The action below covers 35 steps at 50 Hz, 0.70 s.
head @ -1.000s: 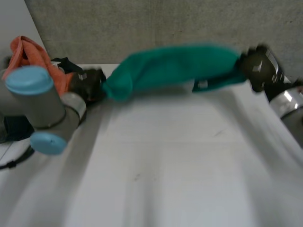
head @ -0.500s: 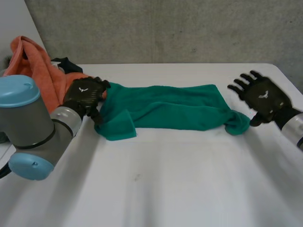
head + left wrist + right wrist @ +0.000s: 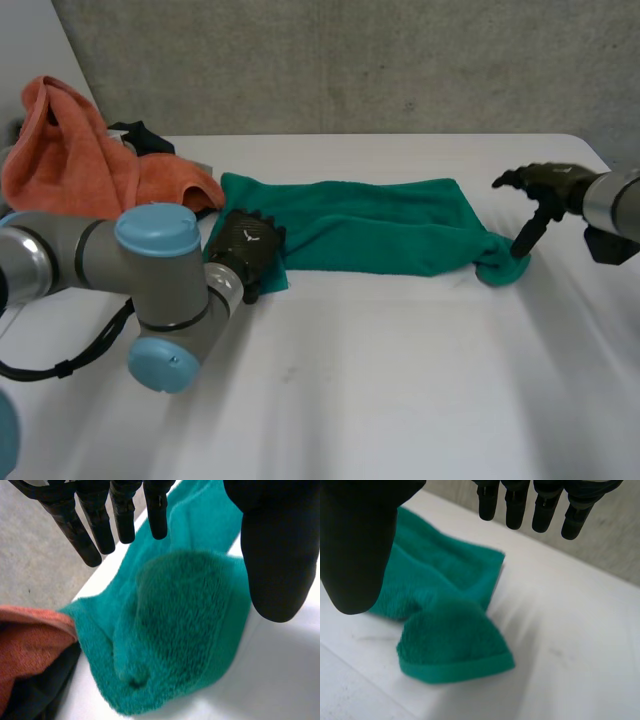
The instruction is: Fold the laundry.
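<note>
Head view, left robot hand (image 3: 245,250) hiding green towel (image 3: 380,235) corner

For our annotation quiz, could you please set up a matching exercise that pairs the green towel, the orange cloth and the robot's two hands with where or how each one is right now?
Things:
1. green towel
2. orange cloth
3. left hand
4. right hand

Places and states:
A. open, thumb pointing down at the towel's bunched end on the robot's right
B. heaped at the far left side of the table
C. lying stretched out in a long strip across the table
D. open, over the towel's rumpled end next to the orange cloth

Pairs: 1-C, 2-B, 3-D, 4-A
</note>
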### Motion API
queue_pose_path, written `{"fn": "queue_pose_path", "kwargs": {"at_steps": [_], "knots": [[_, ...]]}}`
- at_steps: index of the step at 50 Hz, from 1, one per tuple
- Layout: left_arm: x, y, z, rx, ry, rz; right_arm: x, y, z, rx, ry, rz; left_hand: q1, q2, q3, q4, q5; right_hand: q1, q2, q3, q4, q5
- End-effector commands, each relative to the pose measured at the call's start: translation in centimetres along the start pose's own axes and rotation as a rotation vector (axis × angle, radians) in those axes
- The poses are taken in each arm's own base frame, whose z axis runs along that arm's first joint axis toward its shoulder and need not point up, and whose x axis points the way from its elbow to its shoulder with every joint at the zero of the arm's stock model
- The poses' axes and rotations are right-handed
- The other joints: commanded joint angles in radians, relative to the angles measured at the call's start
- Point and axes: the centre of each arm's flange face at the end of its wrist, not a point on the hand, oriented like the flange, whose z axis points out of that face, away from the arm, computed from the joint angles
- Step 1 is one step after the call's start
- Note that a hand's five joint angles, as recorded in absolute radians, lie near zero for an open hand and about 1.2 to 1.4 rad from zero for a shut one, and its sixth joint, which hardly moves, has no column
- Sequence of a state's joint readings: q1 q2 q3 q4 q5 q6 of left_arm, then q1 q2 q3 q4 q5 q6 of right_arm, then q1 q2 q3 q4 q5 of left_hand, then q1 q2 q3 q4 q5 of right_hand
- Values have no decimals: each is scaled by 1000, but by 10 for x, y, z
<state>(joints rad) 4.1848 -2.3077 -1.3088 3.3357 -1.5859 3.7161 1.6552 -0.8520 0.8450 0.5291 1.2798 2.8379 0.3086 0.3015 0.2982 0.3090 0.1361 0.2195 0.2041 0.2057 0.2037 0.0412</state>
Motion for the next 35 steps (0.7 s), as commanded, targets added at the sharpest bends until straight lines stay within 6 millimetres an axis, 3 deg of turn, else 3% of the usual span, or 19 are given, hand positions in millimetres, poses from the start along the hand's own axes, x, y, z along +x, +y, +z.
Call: {"fn": "queue_pose_path", "kwargs": {"at_steps": [1, 6, 12, 14, 16, 20, 27, 31, 35], "knots": [[-11, 13, 18, -40, -8, 0, -6, 31, 35, -91, -12, -27, 137, 144, 147, 136, 135, 116, 131, 130, 132, 120], [-14, 13, 22, -14, 15, -8, -11, 42, 42, -115, -28, -35, 283, 290, 294, 283, 281, 246, 261, 259, 261, 249], [-20, 15, 30, 22, 24, -18, -14, 50, 50, -92, -29, -39, 829, 836, 839, 829, 827, 527, 543, 541, 543, 531], [-23, 16, 32, 38, 20, -31, -13, 50, 53, -78, -23, -42, 1043, 1050, 1054, 1043, 1041, 755, 771, 769, 771, 759], [-25, 16, 33, 44, 16, -41, -12, 49, 52, -72, -13, -44, 1088, 1095, 1098, 1087, 1086, 1174, 1190, 1188, 1190, 1178], [-33, 13, 33, 50, -12, -68, -8, 38, 41, -50, -5, -52, 1088, 1095, 1098, 1087, 1086, 1177, 1192, 1191, 1193, 1181], [-79, -18, 5, 62, -116, -201, -11, 11, -9, -10, 4, -229, 1088, 1095, 1098, 1087, 1086, 1177, 1192, 1191, 1193, 1181], [-103, -31, -24, 51, -120, -291, -17, 5, -44, 12, 17, -479, 1088, 1095, 1098, 1087, 1086, 1177, 1192, 1191, 1193, 1181], [-97, -24, -48, -56, -13, -322, -26, 13, -66, -4, 5, -711, 1088, 1095, 1098, 1087, 1086, 1177, 1192, 1191, 1193, 1181]]}}
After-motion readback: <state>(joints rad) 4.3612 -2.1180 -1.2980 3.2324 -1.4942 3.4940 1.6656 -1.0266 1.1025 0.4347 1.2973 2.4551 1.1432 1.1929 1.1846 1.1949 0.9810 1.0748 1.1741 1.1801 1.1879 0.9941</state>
